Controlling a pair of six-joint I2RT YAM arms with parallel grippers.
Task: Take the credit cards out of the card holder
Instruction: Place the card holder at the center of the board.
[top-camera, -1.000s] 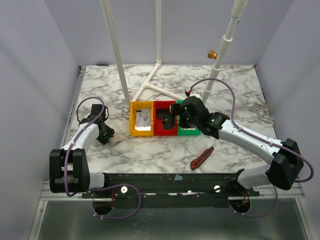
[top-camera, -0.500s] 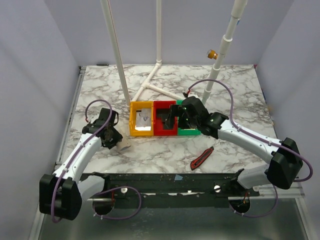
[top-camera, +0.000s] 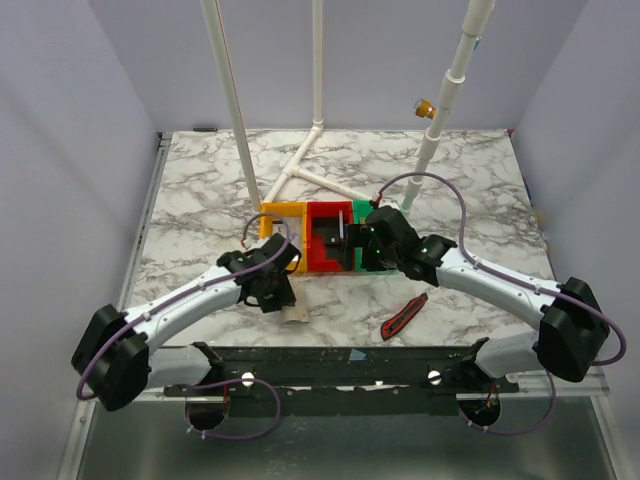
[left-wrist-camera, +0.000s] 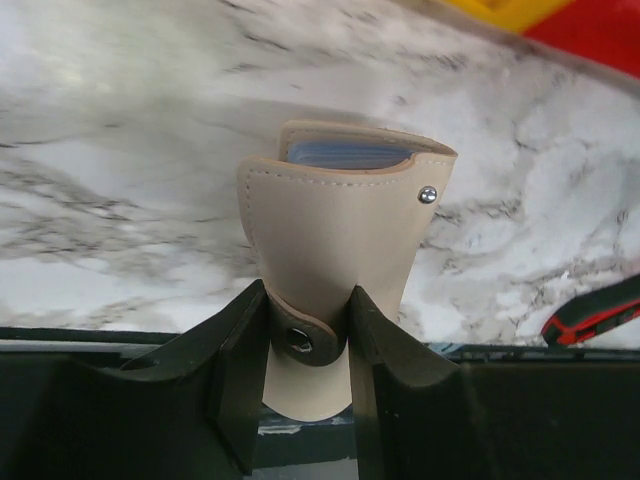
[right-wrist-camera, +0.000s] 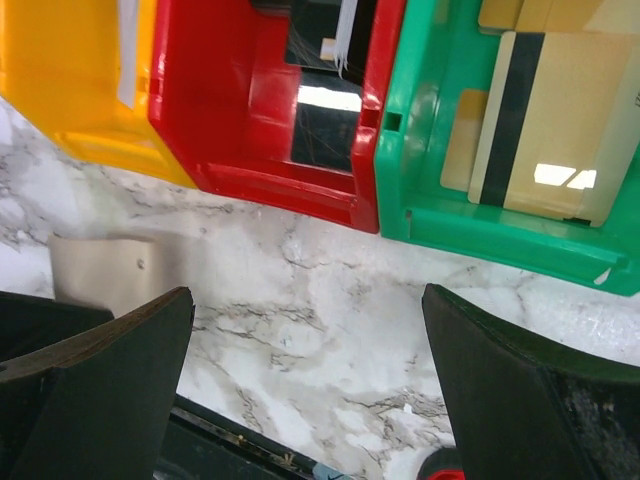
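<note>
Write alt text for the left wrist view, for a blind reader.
The left gripper pinches the snap end of a tan card holder, which extends away over the marble table, with blue-grey lining visible at its far opening. A red-and-black tool shows at the right edge, and a yellow bin and a red bin are clipped at top right.

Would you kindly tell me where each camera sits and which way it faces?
Top external: above and behind, looking down on the table; both arms show.
Left wrist: looks along the left gripper, shut on the card holder.
Right wrist: looks down past the open right gripper at the green bin.
Both wrist views share the card holder.
</note>
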